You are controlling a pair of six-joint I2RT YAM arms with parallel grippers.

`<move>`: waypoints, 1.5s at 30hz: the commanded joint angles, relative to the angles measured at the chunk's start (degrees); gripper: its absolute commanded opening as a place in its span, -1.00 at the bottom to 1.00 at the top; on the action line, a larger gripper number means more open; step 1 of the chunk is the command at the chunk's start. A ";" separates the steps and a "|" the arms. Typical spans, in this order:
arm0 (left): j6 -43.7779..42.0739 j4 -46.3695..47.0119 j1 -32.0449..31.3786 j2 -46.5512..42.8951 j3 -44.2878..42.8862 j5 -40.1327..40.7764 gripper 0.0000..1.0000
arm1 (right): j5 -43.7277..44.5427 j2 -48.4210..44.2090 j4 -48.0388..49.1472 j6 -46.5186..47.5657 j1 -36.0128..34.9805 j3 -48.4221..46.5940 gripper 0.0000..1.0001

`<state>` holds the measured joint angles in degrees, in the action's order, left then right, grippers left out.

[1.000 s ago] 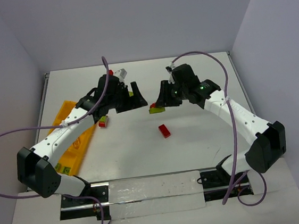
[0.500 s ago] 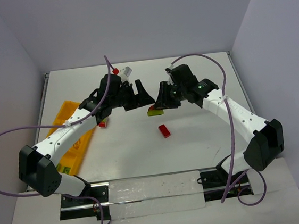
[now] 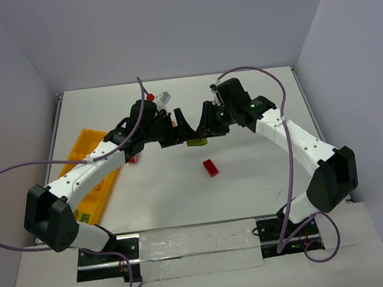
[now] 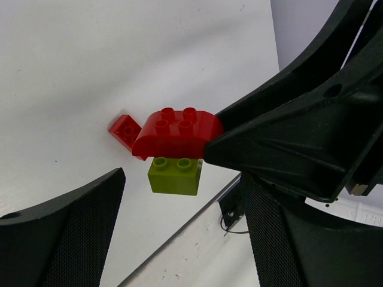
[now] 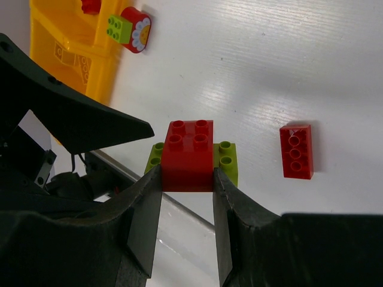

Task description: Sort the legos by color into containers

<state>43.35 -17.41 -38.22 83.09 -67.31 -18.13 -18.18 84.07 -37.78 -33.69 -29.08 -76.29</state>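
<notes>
White table (image 3: 250,178), lavender walls. Right gripper (image 5: 187,176) clamped on the red top of a red/green clump (image 5: 190,152), over mid-table. Left gripper (image 4: 182,182) wide open, pads (image 4: 78,233) either side of the clump's green half, gaps visible. Loose red brick (image 3: 210,167) nearby. Tray (image 3: 83,151) at left.

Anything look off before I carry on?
Yes: the clump in the right gripper is red stuck on green, so it fits no single colour. Another red-green clump lies outside the tray.
</notes>
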 commanded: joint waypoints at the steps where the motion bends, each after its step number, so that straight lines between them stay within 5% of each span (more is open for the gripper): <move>1: 0.33 3.59 -0.28 0.05 -0.45 -2.84 0.67 | -1.43 -0.05 0.25 -0.67 0.17 -3.17 -1.00; 21: 0.33 4.33 -0.37 1.16 1.71 -2.38 0.50 | -2.88 -0.19 -0.06 -0.37 0.60 -3.95 -1.00; 31: 0.96 5.48 -0.37 0.78 2.80 -1.20 -0.25 | -3.86 -0.12 0.16 -0.81 0.60 -3.86 -1.00; 33: 0.47 4.51 -0.37 0.88 2.52 -0.66 -0.91 | -3.69 -0.35 0.22 -0.87 0.73 -3.83 -1.00; 34: 0.16 3.83 -0.37 1.00 2.23 -0.08 -1.00 | -3.54 -0.46 0.20 -1.12 0.81 -3.74 -1.00; 45: -1.12 -3.26 -0.31 -3.68 6.93 6.39 -1.00 | -7.83 -4.10 6.05 -6.51 11.28 0.84 -1.00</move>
<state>43.93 -16.80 -38.52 82.61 -62.06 -16.15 -23.67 83.06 -35.68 -38.07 -20.89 -75.41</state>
